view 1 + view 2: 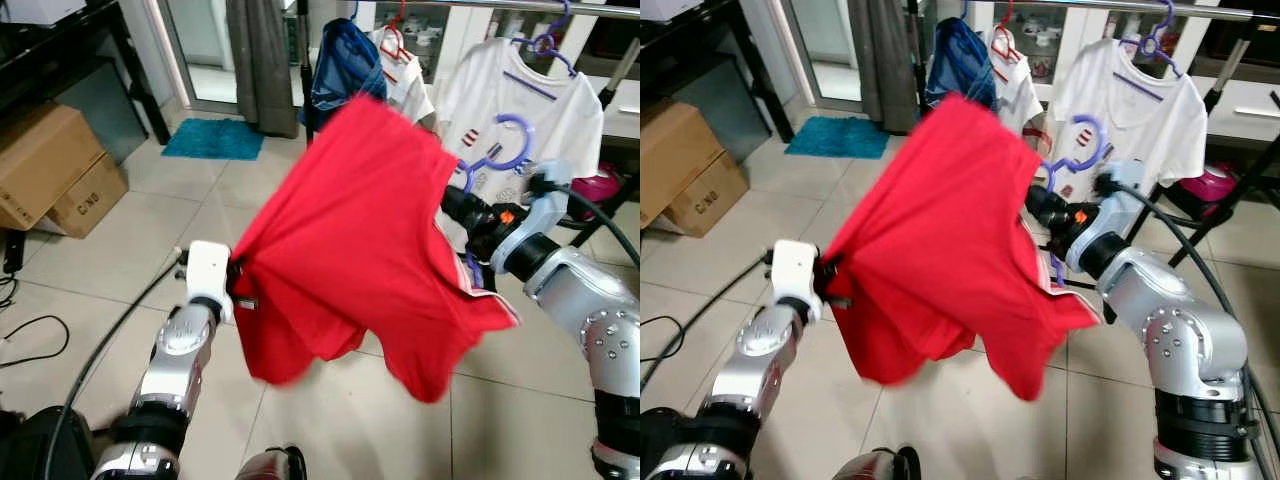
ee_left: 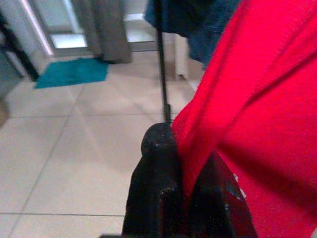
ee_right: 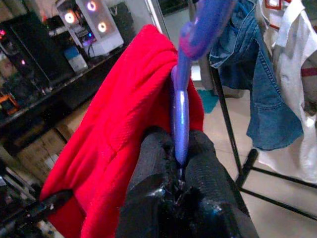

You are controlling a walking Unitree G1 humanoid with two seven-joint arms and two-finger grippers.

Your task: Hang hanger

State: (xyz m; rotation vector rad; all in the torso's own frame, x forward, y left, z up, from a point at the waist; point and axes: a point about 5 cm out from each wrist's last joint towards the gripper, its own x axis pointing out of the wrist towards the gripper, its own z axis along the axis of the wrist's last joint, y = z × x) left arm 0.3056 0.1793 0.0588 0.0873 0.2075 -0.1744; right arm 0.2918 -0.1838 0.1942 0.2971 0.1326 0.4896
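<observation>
A red shirt [image 1: 350, 240] hangs in the air between my two arms, draped on a purple hanger [image 1: 497, 150] whose hook curls up beside the shirt. My right gripper [image 3: 179, 163] is shut on the purple hanger [image 3: 181, 109] just under its hook. My left gripper [image 2: 185, 183] is shut on a fold of the red shirt [image 2: 257, 104] at its lower left edge. Behind the shirt runs a clothes rail [image 1: 500, 5] carrying a white shirt [image 1: 520, 100] on another purple hanger, a second white shirt and a blue denim garment [image 1: 340, 65].
Cardboard boxes [image 1: 50, 165] stand at the left beside a dark shelf. A teal mat [image 1: 213, 138] lies before a doorway with a grey curtain [image 1: 262, 60]. The rack's black legs [image 1: 1230, 190] slant at the right. Cables [image 1: 35, 335] trail over the tiled floor.
</observation>
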